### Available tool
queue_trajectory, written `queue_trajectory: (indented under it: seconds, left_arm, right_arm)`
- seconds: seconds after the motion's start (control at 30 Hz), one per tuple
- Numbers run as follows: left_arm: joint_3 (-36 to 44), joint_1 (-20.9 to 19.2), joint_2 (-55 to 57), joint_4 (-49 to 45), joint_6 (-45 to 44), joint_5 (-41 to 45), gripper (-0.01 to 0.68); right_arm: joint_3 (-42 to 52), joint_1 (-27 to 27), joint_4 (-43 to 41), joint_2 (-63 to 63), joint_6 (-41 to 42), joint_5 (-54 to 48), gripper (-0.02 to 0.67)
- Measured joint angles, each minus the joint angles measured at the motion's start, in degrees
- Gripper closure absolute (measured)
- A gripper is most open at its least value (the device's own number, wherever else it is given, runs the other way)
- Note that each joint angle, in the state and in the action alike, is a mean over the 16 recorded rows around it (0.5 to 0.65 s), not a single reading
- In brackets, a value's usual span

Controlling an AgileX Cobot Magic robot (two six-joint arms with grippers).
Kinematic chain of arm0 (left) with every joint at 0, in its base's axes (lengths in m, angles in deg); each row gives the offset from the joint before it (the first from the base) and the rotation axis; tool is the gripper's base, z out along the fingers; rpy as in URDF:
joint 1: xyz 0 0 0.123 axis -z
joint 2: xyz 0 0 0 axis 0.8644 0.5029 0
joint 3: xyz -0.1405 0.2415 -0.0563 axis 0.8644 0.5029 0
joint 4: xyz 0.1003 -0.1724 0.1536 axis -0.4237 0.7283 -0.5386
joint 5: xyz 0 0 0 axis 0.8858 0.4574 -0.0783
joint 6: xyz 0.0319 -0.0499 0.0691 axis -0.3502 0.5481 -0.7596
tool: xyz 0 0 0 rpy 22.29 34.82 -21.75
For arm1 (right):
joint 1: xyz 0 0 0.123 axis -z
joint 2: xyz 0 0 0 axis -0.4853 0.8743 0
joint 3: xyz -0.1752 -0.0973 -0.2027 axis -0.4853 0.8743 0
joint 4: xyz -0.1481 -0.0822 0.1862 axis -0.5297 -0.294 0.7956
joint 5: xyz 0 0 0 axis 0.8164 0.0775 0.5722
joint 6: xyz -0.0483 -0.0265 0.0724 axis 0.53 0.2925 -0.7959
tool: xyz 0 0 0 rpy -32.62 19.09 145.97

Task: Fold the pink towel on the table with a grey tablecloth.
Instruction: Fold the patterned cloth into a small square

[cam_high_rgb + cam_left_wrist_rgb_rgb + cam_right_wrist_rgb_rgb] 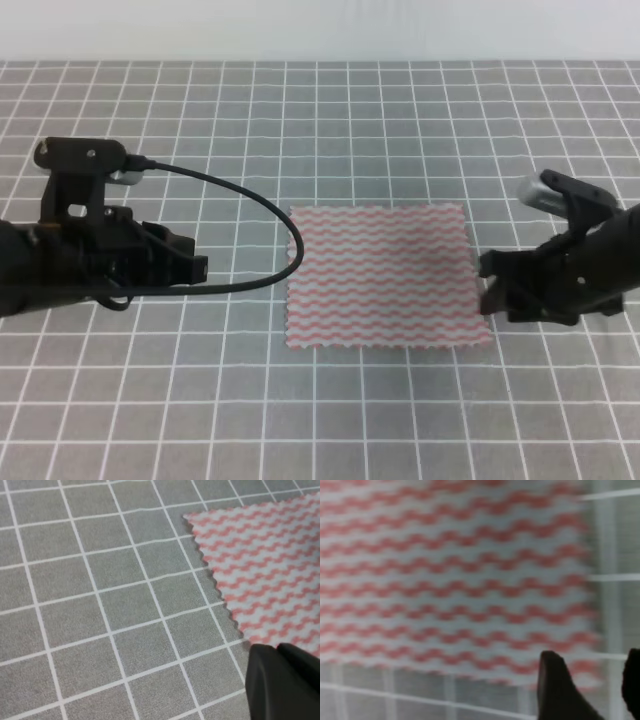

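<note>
Still flat pink towel (378, 276); right end effector (590, 690) apart at its corner, left end effector's (192, 268) state unclear.

The pink towel (380, 277) lies flat and unfolded on the grey gridded bench (350, 120), between the left end effector (190, 268) and the right end effector (492, 285), whose tips are beside its right edge.

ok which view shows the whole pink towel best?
Exterior high: the pink towel lies flat, all four edges visible. Left wrist catches only one corner and edge; right wrist is blurred, cropped, showing just its stripes and part of the border.
</note>
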Motion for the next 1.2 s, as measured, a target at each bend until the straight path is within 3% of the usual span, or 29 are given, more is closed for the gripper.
queue_trajectory:
  seconds: [0.3,1.2]
  left_arm:
    - [0.00,0.00,-0.05,0.00,0.00,0.08,0.673]
    - [0.00,0.01,-0.14,0.05,-0.14,0.18,0.673]
  right_arm:
    - [0.00,1.35,9.40,1.81,8.60,-1.54,0.385]
    - [0.00,1.34,8.93,5.63,9.04,-1.98,0.385]
